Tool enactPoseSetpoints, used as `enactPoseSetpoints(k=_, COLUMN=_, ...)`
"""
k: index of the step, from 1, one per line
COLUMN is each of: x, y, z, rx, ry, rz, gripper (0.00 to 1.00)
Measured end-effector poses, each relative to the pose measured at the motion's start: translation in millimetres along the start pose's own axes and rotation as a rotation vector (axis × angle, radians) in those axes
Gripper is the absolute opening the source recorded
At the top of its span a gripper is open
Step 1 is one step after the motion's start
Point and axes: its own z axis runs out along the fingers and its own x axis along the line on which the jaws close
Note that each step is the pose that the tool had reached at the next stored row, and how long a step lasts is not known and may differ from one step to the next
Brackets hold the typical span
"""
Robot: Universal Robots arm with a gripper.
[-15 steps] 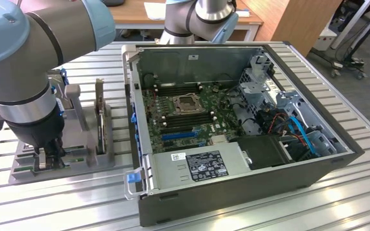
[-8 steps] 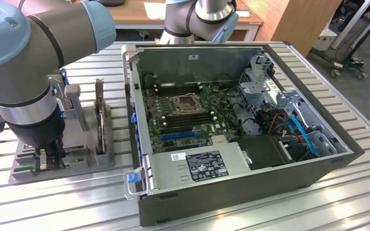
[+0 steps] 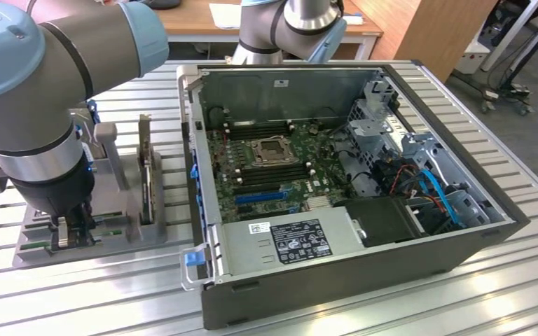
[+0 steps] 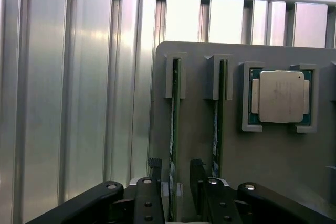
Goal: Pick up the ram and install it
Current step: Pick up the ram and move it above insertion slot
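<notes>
- At the exterior view's left, the end effector (image 3: 71,234) hangs low over a grey holder (image 3: 124,241). Its jaws stand part open and grip nothing.
- Wrist view: the fingers (image 4: 149,198) straddle the ram (image 4: 174,119), one on each side. The ram stands on edge in the holder's slotted guides.
- Risk, judged: a second memory stick (image 4: 219,114) stands parallel and just beside the ram. One finger sits in the gap between the two, so any sideways drift could knock the second stick.
- Risk, judged: the ram is thin and held by its end guides. A skewed or off-centre closure could tilt it, jam it in the guides or let it slip.
- Risk, judged low: a processor (image 4: 282,96) lies flat in its own recess, apart from both sticks.
- Risk, judged: an upright expansion card (image 3: 145,168) stands on the same holder, near the arm. A careless swing could brush it.
- Centre to right: the open computer case (image 3: 344,280) lies on its side with the motherboard (image 3: 269,164) exposed. Its near wall stands between the holder and the board, a likely place for a snag.
- Surface: the counter (image 3: 82,301) is ribbed, grooved aluminium with a reflective finish. The holder and the case rest flat on it.
- Room: a wooden desk (image 3: 279,21) stands behind. Cables (image 3: 512,91) trail on the floor at the far right.
</notes>
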Motion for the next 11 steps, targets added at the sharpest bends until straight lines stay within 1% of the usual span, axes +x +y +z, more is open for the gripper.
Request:
enactPoseSetpoints(k=2, x=0.0, y=0.0, z=0.0, rx=0.0, ry=0.0, rz=0.0, gripper=0.34)
enactPoseSetpoints(k=3, x=0.0, y=0.0, z=0.0, rx=0.0, ry=0.0, rz=0.0, gripper=0.27)
enactPoseSetpoints(k=11, x=0.0, y=0.0, z=-0.1, rx=0.0002, ry=-0.0001, rz=0.0, gripper=0.27)
